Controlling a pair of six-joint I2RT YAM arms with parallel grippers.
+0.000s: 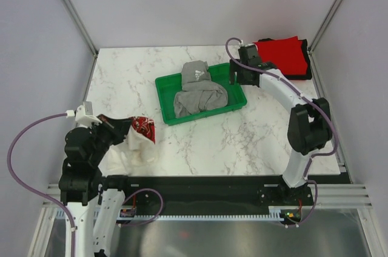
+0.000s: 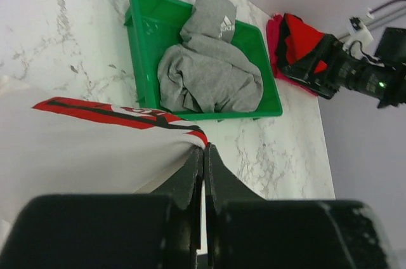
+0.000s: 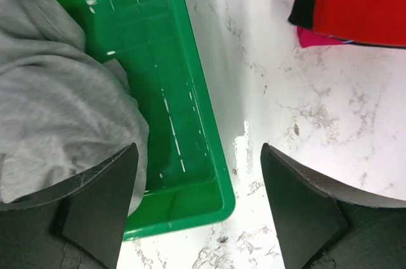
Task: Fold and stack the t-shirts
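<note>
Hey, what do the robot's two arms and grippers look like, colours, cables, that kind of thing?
The left arm and right arm both have white links joined by chunky black joint housings. A thin mauve cable loops along each one. The left gripper and right gripper have matte black, wedge-shaped fingers. No markings are visible on them.
</note>
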